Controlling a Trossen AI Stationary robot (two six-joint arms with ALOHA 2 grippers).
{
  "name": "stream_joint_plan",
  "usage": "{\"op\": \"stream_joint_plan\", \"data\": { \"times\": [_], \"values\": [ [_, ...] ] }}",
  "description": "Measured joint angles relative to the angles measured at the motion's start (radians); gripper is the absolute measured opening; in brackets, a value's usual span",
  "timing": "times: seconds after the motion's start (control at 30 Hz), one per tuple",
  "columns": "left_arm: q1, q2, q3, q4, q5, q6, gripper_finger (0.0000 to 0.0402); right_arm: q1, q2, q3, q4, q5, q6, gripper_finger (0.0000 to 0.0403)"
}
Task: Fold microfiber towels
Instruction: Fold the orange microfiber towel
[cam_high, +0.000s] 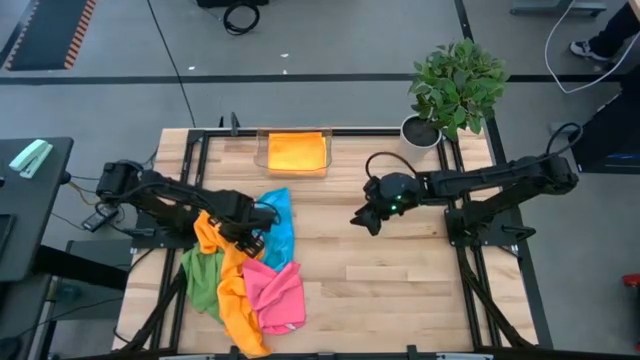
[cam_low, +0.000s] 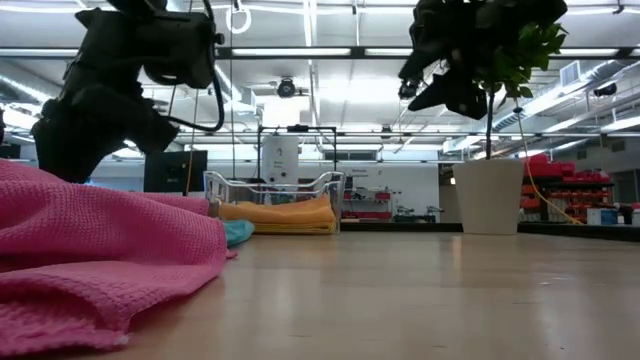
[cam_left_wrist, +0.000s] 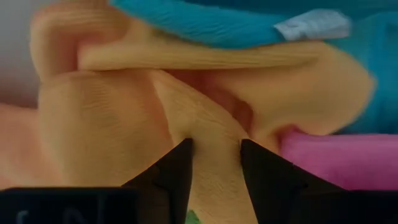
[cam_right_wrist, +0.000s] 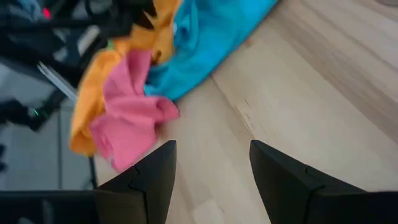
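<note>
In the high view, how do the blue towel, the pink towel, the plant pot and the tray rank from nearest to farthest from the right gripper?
From the right gripper, which hangs over bare table:
1. Plant pot, at the back edge on its own side.
2. Tray and blue towel: too close to call; the tray is at the back middle, the towel toward the left arm.
3. Pink towel, near the front of the pile.

Towels: two orange (cam_high: 238, 295), one blue (cam_high: 279, 225), one pink (cam_high: 273, 295), one green (cam_high: 203, 280); one folded yellow-orange towel (cam_high: 297, 152) in one tray (cam_high: 262, 160); one potted plant (cam_high: 455, 85).

Crumpled towels (cam_high: 245, 270) heaped on table's left; folded orange towel (cam_high: 297, 152) apart.
</note>
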Motion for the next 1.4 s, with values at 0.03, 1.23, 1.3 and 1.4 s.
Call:
{"op": "stream_joint_plan", "data": {
  "times": [0.03, 1.23, 1.3, 1.4],
  "values": [
    [-0.011, 0.000, -0.003, -0.005, -0.016, 0.004, 0.0134, 0.003, 0.000, 0.000, 0.007, 0.004, 0.023, 0.0211],
    [-0.034, 0.229, 0.982, 0.416, -0.047, 0.357, 0.0006, 0.572, -0.509, 0.016, -0.302, 0.434, 0.056, 0.0209],
    [-0.038, 0.291, 0.981, 0.466, 0.059, 0.299, 0.0009, 0.584, -0.513, 0.016, -0.376, 0.429, 0.031, 0.0209],
    [-0.077, 0.369, 0.981, 0.429, 0.130, 0.213, 0.0009, 0.602, -0.493, 0.011, -0.439, 0.422, -0.001, 0.0209]
  ]
}}
